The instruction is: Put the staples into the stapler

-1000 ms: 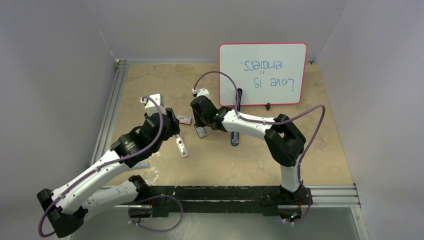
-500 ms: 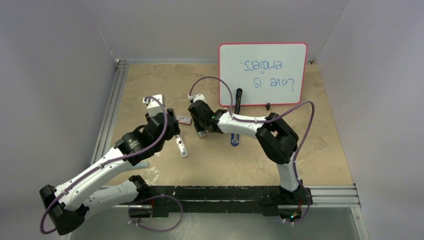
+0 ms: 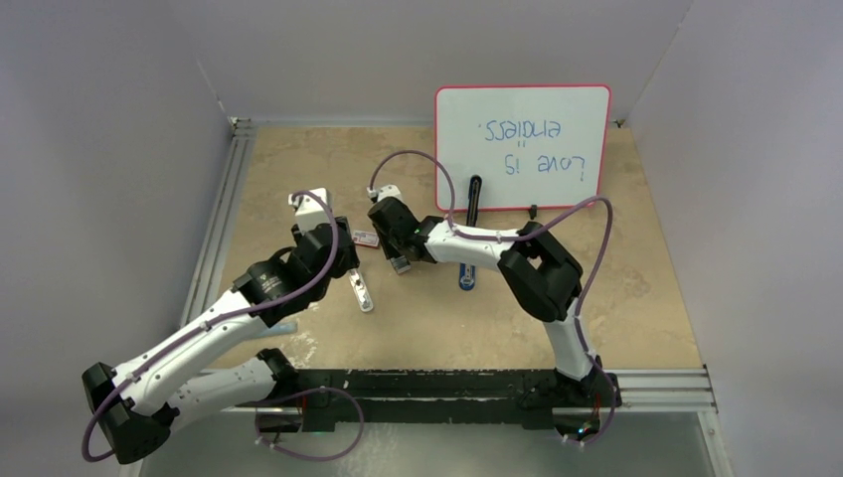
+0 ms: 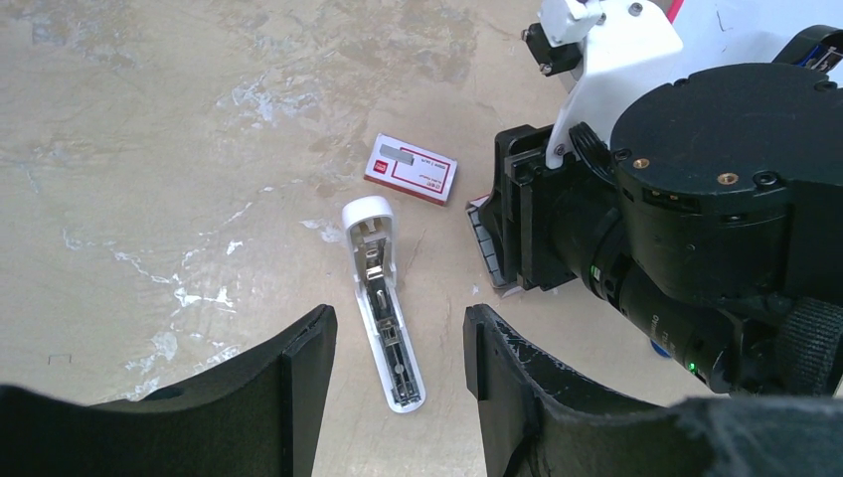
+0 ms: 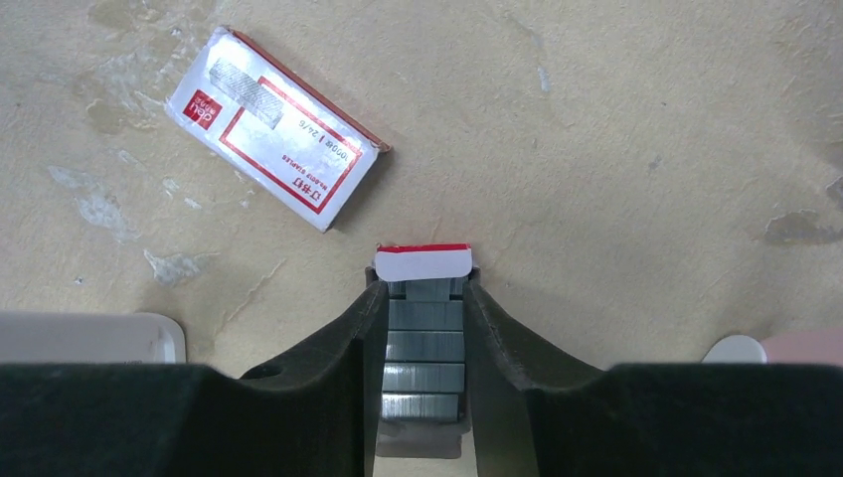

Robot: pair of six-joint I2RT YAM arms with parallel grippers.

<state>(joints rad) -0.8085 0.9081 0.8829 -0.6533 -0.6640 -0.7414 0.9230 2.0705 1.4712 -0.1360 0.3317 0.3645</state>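
Near the middle of the table [image 3: 616, 298], the right gripper [image 5: 424, 293] is set low with its jaws drawn narrow against both long sides of the staples [image 5: 424, 348], a dark-grey block with a red-and-white flap [image 5: 421, 262] at its far end. The grip looks closed on the block, probably so it can be carried squarely, but I cannot tell whether it is lifted off the surface. The left gripper [image 4: 398, 323] hangs half open and holds nothing. It is poised over the white stapler, which lies open side up, perhaps so that it can be steadied. A long blue-and-black object lies apart from both grippers, partly hidden under the right forearm, with its blue end and its black end on the whiteboard both showing. The stapler is already open for loading. The red-and-white box [image 5: 273, 124] sits just beyond the staples at a slant, not touching them. By count there is one stapler, one block of staples showing about five bands from the right wrist, one box, one long blue-and-black object, one whiteboard, and one pink piece [image 5: 805, 346] at the frame edge.
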